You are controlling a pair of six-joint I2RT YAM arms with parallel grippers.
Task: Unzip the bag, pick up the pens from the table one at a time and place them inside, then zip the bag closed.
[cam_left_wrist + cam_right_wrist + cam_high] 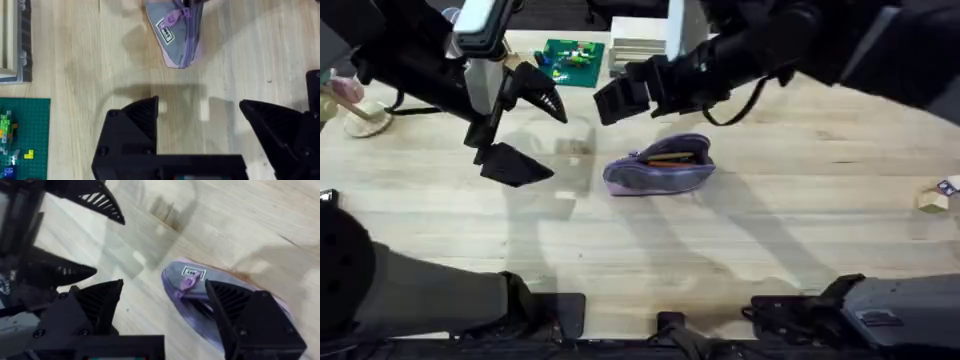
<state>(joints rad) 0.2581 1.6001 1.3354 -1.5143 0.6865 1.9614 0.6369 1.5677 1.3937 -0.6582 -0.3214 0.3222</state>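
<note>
The lavender bag (pixel 660 170) lies at the middle of the table (pixel 770 240), its top slit gaping. An orange pen (pixel 672 157) shows inside the slit. The purple zipper pull (pixel 187 283) sits at the bag's left end. My left gripper (pixel 525 130) hovers open to the left of the bag with nothing between its black fingers. In the left wrist view the bag (pixel 175 30) lies ahead of that gripper (pixel 200 120). My right gripper (pixel 625 95) hangs open just above and behind the bag's left end. In the right wrist view only its right finger is over the bag (pixel 195 287), and it holds nothing.
A green baseplate with small bricks (pixel 570 62) and a cream box (pixel 640 50) stand at the back. A round wooden piece (pixel 362 118) lies at the far left, and a small block (pixel 932 200) at the right edge. Bare wood stretches in front of the bag.
</note>
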